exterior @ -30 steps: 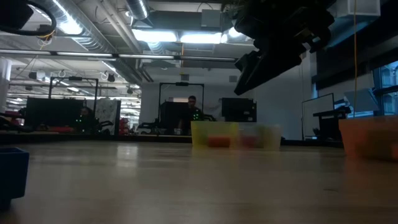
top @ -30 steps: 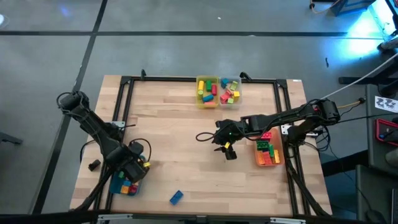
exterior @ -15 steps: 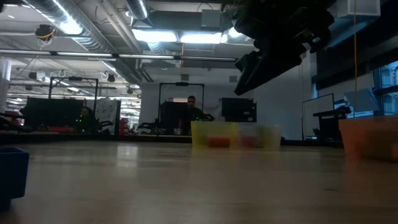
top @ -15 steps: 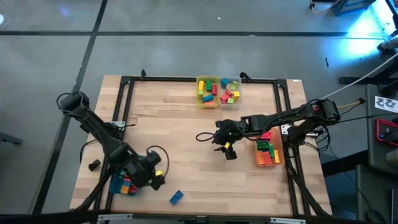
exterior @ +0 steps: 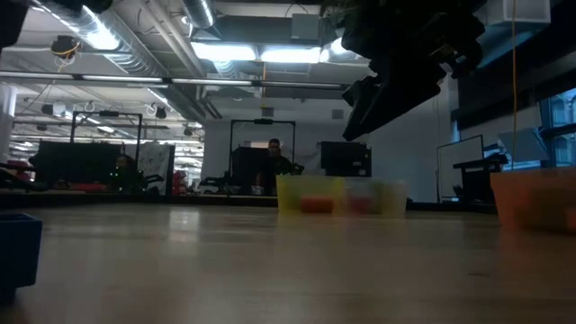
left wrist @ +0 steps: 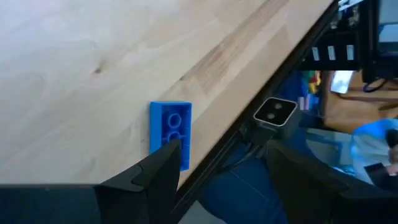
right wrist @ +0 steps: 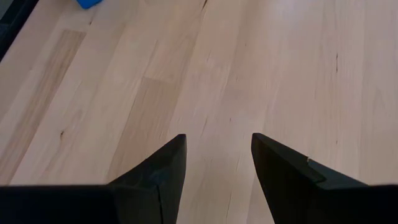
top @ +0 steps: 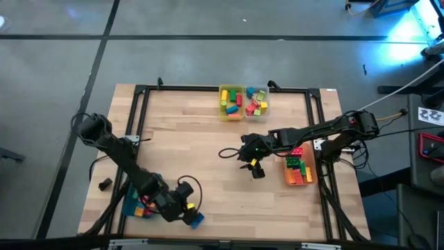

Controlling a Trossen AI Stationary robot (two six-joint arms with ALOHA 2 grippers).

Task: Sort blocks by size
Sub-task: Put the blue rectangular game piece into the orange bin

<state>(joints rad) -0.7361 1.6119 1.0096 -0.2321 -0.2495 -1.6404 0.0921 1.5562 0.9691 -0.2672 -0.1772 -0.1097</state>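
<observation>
One blue two-by-four brick point(left wrist: 170, 132) is lying flat by itself on the wooden table point(top: 201, 146), close to the near edge and left of centre. The left gripper point(top: 188, 211) is hovering right over it with fingers point(left wrist: 155, 175) spread wide, one tip overlapping the brick's end. The right gripper point(top: 254, 169) is hanging above bare wood right of centre, fingers point(right wrist: 163, 168) apart and gripping nothing. Four bins are holding the other blocks: a yellow bin point(top: 231, 101) and a clear bin point(top: 256, 102) side by side at the far edge, an orange bin point(top: 298, 167) at the right, and a teal bin point(top: 138, 206) at the near left.
</observation>
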